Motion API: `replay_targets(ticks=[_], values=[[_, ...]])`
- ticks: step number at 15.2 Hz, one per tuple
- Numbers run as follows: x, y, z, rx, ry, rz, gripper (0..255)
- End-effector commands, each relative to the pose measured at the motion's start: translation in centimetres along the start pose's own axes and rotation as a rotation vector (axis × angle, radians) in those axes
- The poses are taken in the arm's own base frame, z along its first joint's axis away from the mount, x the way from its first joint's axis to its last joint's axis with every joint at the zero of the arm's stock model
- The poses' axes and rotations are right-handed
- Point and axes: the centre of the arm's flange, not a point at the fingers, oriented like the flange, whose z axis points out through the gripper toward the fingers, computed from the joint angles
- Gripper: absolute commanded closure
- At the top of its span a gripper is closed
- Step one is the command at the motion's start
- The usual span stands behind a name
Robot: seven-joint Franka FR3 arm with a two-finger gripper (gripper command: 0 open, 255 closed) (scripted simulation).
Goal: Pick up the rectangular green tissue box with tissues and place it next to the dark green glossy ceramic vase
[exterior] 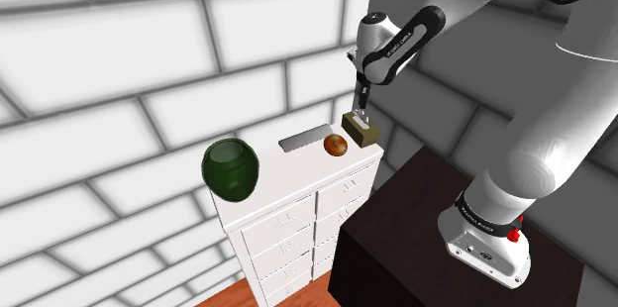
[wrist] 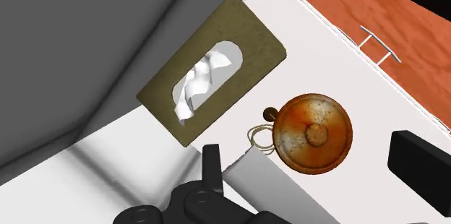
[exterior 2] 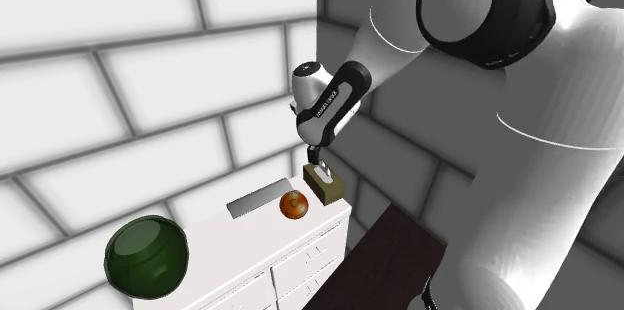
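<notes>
1. The black gripper hangs with its fingers spread wide apart, holding nothing.
2. In the shoulder view and the second exterior view, the gripper sits just above the tissue box, pointing down at it. Whether it touches the box cannot be told.
3. The tissue box is olive green and rectangular, with white tissues poking from its oval slot. It rests on top of a white dresser, at the end nearest the grey wall and the dark stand.
4. Just beside the box lies a round orange-brown ball. In the wrist view it appears between the two fingers.
5. Next to the ball is a flat grey slab.
6. The dark green glossy vase stands at the dresser's opposite end, well apart from the tissue box.
</notes>
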Motion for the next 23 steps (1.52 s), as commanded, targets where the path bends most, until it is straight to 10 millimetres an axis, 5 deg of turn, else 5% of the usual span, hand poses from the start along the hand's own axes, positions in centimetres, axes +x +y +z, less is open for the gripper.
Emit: replay_targets(ticks=[1,11,19,23], values=[[0.8,0.9,2.5,-0.021,-0.009,-0.032,0],[4.8,4.8,14.1,-0.122,-0.056,-0.18,0],[4.8,5.4,18.3,-0.126,-0.058,-0.187,0],[4.8,5.5,18.6,-0.126,-0.058,-0.187,0]])
